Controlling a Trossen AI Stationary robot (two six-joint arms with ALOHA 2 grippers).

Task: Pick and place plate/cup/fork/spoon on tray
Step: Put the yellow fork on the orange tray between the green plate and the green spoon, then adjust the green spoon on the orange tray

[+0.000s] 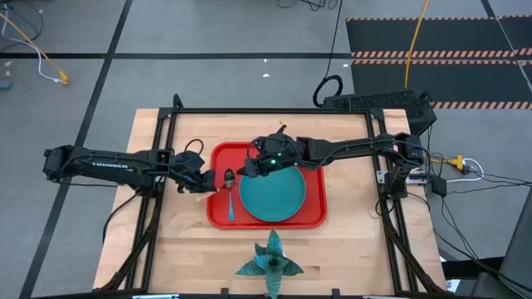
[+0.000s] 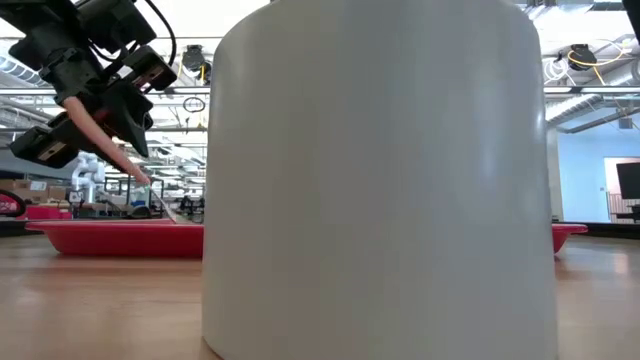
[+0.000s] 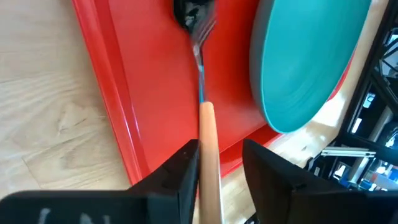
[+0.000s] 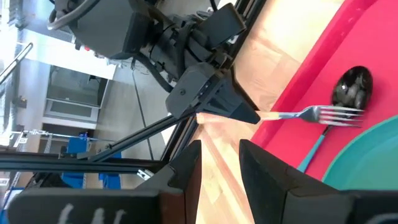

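Left hand point(image 3: 217, 158): fingers parted, orange handle between them, resting against 1 finger; firm grip or not, I cannot tell.
Fork point(image 3: 203, 93): long axis straight ahead, tines over spoon point(image 1: 230, 199) on tray point(image 1: 218, 158).
Right hand point(image 1: 259, 164): empty, part open, over plate point(image 1: 274, 195).
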